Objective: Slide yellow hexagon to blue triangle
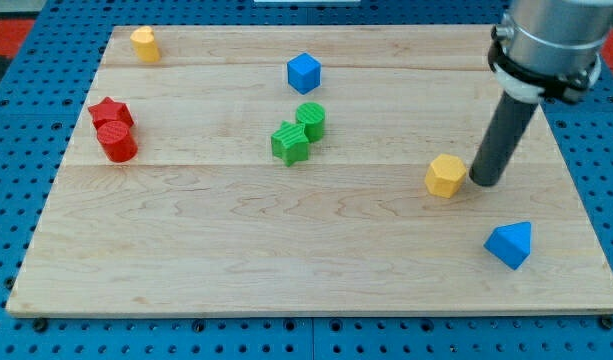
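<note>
The yellow hexagon (446, 176) lies on the wooden board at the view's right of middle. The blue triangle (511, 244) lies below and to the right of it, near the board's lower right corner. My tip (485, 182) rests on the board just to the right of the yellow hexagon, close to it or touching it, and above the blue triangle. The dark rod rises from the tip to the grey arm (548, 40) at the view's top right.
A blue cube (303, 72) sits at top middle. A green star (290, 142) and green cylinder (310, 119) touch at centre. A red star (110, 113) and red cylinder (117, 142) sit at left. A second yellow block (144, 44) is at top left.
</note>
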Tool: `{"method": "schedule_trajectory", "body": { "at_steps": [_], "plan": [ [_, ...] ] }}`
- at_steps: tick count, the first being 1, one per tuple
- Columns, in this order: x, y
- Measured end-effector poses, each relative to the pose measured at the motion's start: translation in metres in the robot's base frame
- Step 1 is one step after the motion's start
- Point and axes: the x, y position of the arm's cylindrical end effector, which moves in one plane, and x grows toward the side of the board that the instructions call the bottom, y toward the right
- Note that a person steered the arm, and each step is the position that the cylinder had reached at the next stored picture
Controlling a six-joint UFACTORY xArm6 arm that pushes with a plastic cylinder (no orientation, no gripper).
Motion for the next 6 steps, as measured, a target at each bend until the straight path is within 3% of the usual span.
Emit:
{"method": "schedule_trajectory", "body": {
  "at_steps": [2,3,5,6],
  "plan": [
    [-0.05,-0.004],
    [-0.041,-0.039],
    [0.014,-0.031],
    [-0.016,-0.049]
  ]
}}
